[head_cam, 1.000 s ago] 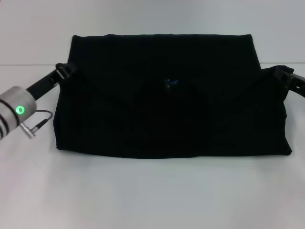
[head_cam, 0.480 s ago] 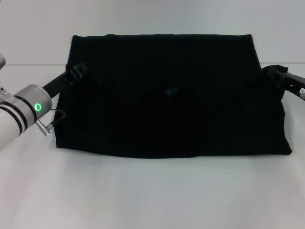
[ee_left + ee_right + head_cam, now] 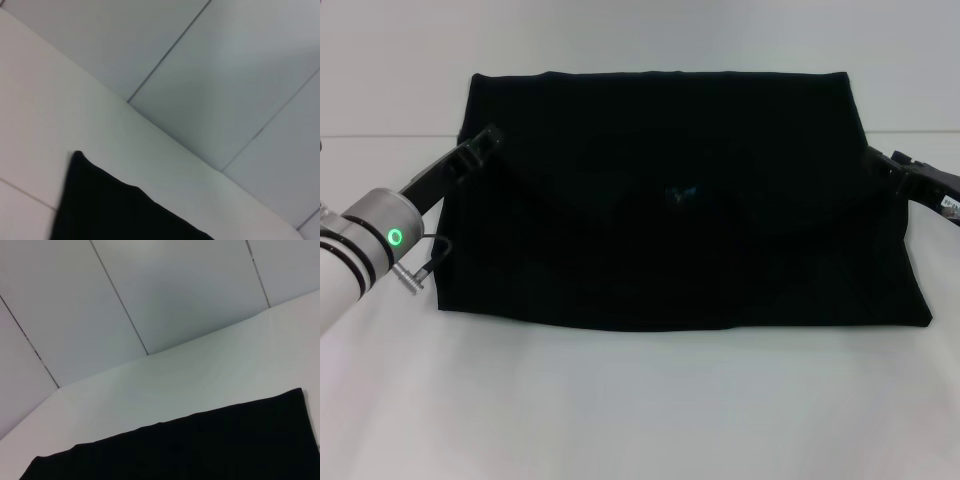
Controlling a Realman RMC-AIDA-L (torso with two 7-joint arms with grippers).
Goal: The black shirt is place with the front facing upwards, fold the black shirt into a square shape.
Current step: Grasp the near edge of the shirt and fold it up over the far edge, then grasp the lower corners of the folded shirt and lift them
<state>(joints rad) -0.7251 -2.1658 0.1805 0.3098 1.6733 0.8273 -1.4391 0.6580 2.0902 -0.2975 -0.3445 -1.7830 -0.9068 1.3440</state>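
Note:
The black shirt (image 3: pixel 670 200) lies on the white table as a wide folded rectangle, with a small blue neck label (image 3: pixel 678 192) showing near its middle. No lettering is visible on the shirt. My left gripper (image 3: pixel 485 140) is at the shirt's left edge near the far corner, black against the black cloth. My right gripper (image 3: pixel 882 166) is at the shirt's right edge, at about the same depth. The left wrist view shows a corner of the black shirt (image 3: pixel 110 210). In the right wrist view, a long straight edge of the black shirt (image 3: pixel 200 445) is visible.
The white table (image 3: pixel 640 400) stretches out in front of the shirt and on both sides. A thin seam (image 3: pixel 380 137) crosses the table top at the left. Grey wall panels (image 3: pixel 175 290) rise behind the table's far edge.
My left arm has barely moved, its gripper still at the shirt's left edge. The right gripper has shifted slightly inward and down along the right edge. The shirt's right edge has drawn inward near the right gripper.

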